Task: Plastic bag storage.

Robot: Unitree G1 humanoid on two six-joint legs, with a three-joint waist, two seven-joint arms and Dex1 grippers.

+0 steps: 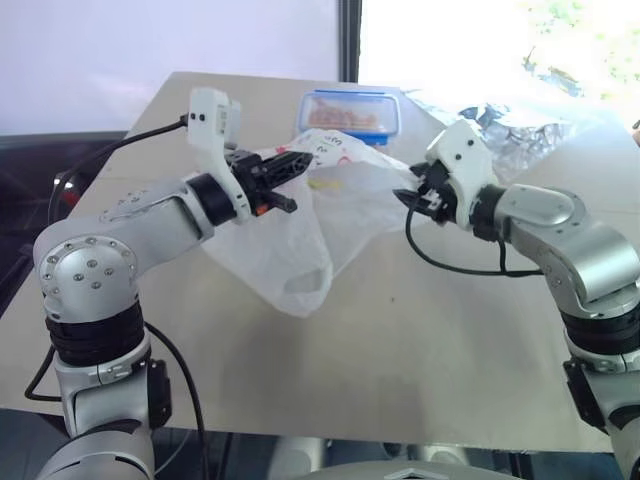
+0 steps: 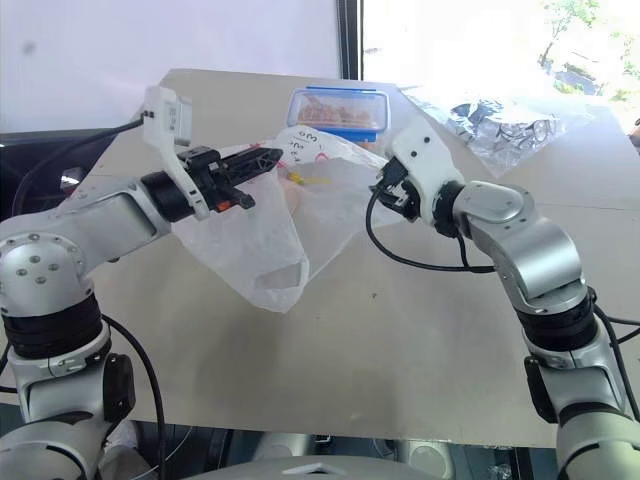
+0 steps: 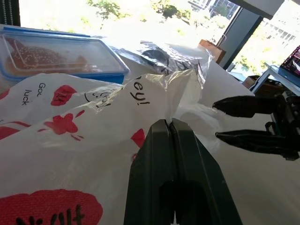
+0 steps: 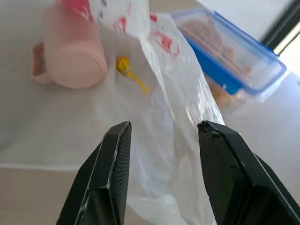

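The left gripper [image 1: 283,182] has its jaws clamped on the plastic bag [image 1: 300,240], lifting it off the counter [image 1: 420,340]. The right gripper [image 4: 161,140] hangs beside it, jaws apart and empty.

Plastic bag [image 1: 290,240], centre of frame: translucent white, printed with red blotches and black lettering.
Cup [image 4: 75,51], upper left of the right wrist frame: pale pink, seen through the film.
Small item [image 4: 131,75] beside it: yellow.
Food box [image 1: 350,112], upper centre: clear, blue-rimmed lid, orange-brown contents.
Crinkled bag [image 2: 505,125], upper right: silvery clear.
Counter [image 1: 420,340]: plain light beige.
Left gripper [image 1: 285,185] and right gripper [image 1: 410,196]: black fingers, white and silver housings.
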